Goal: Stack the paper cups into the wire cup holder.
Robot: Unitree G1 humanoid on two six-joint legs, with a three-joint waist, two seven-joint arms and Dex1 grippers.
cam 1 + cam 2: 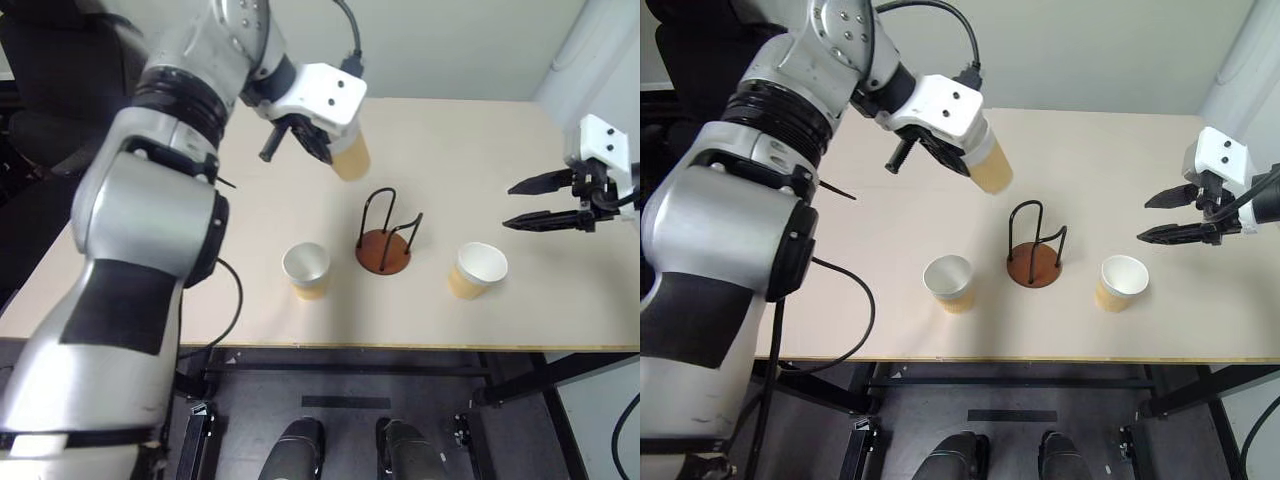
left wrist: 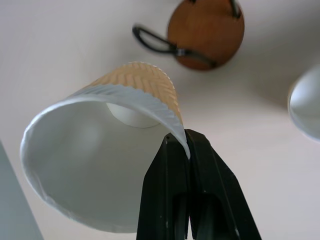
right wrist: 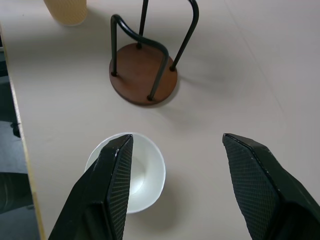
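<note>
My left gripper [image 2: 187, 150] is shut on the rim of a tan paper cup [image 1: 350, 155], holding it in the air above and behind the wire cup holder [image 1: 384, 243]. The holder, a brown disc with black wire loops, stands mid-table with nothing in it. A second paper cup [image 1: 306, 270] stands upright to the holder's left, and a third [image 1: 477, 270] to its right. My right gripper [image 1: 520, 205] hovers open above the table, right of that third cup [image 3: 131, 172], its fingers [image 3: 107, 185] about half spread.
The pale table [image 1: 450, 150] runs to a front edge [image 1: 400, 347] close in front of the two standing cups. A black cable [image 1: 228, 300] loops over the front left of the table. A wall rises behind the far edge.
</note>
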